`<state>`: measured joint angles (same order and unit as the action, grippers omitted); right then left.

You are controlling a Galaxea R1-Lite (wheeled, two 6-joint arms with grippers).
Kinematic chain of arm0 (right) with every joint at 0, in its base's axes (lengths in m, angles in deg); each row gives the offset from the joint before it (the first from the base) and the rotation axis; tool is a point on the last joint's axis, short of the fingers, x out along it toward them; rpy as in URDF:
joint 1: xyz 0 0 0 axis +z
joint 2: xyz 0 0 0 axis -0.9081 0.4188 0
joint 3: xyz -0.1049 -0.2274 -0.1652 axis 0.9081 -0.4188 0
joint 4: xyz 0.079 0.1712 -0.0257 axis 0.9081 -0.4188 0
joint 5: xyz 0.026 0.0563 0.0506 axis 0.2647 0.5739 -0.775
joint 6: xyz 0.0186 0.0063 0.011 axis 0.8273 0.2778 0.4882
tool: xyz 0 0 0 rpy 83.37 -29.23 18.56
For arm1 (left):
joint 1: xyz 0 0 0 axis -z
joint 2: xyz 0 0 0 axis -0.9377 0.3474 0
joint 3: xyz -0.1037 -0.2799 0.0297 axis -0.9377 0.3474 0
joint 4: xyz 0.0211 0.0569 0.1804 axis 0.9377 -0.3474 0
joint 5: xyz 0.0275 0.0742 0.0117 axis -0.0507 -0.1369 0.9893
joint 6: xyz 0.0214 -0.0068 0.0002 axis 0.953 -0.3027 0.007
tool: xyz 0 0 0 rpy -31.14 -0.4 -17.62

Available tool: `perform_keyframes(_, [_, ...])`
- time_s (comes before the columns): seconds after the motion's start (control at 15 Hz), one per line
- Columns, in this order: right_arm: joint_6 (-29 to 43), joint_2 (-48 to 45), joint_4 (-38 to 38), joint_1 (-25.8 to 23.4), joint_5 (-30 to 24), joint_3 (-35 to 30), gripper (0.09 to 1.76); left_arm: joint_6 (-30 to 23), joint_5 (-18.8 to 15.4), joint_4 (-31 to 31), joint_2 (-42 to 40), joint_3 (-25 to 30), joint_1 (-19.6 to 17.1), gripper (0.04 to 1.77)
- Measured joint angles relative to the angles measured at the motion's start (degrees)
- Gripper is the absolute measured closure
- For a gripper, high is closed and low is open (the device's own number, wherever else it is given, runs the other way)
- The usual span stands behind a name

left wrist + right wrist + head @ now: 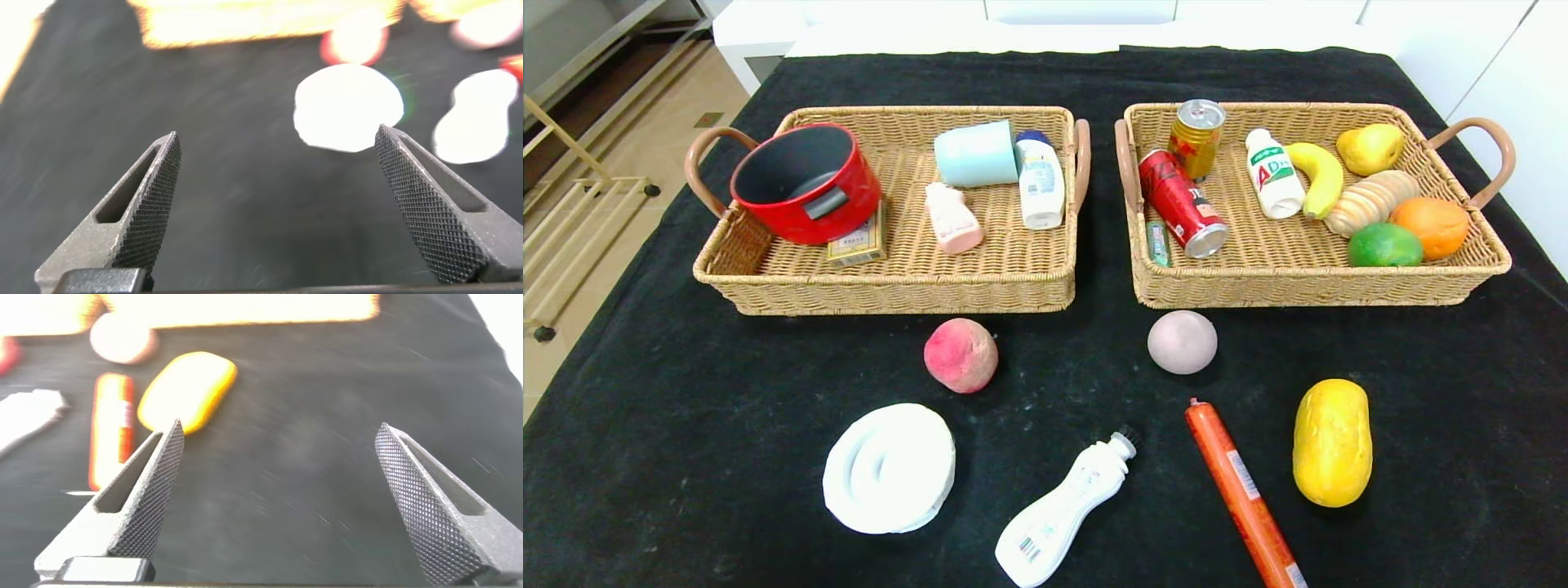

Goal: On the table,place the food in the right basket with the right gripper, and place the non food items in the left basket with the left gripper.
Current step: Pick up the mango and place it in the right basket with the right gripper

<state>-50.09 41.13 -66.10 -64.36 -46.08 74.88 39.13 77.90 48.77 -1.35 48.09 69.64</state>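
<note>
We see both sets of jaws spread, empty: left gripper over black cloth surface, white coiled disc at 1 o'clock; right gripper, yellow oblong fruit at 11.

1. Head cam: high, looks fwd and down over the table; takes in both baskets and all loose items.
2. Left wrist cam: low, close behind its own spread fingers, faces the white coiled disc.
3. Right wrist cam: same setup, faces the yellow oblong fruit.
4. Shared w/ head: the sausage stick and those items.
</note>
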Motion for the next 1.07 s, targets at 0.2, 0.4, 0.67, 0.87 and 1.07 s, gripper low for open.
perform_keyframes(0.2, [0.16,10.63,5.06,1.77,-6.67,4.4,0.14,-0.09,-10.01,2.43,10.23,-5.88,1.45,0.09])
perform_keyframes(0.4, [0.16,24.28,16.09,5.6,-9.9,6.28,0.14,0.02,-14.01,9.2,23.48,-9.47,7.9,0.09])
perform_keyframes(0.67, [0.44,40.66,25.22,19.24,-3.85,10.17,0.14,-0.17,-14.97,13.95,40.16,-16.46,19.64,0.09])
perform_keyframes(0.87, [0.51,49.97,27.98,29.9,4.35,15.21,0.14,-0.85,-15.08,16.59,50.82,-23.87,25.32,0.09])
perform_keyframes(1.07, [0.4,57.14,34.8,32.91,6.12,17.93,0.14,-1.57,-14.36,18.12,58.76,-28.83,28.51,0.09])
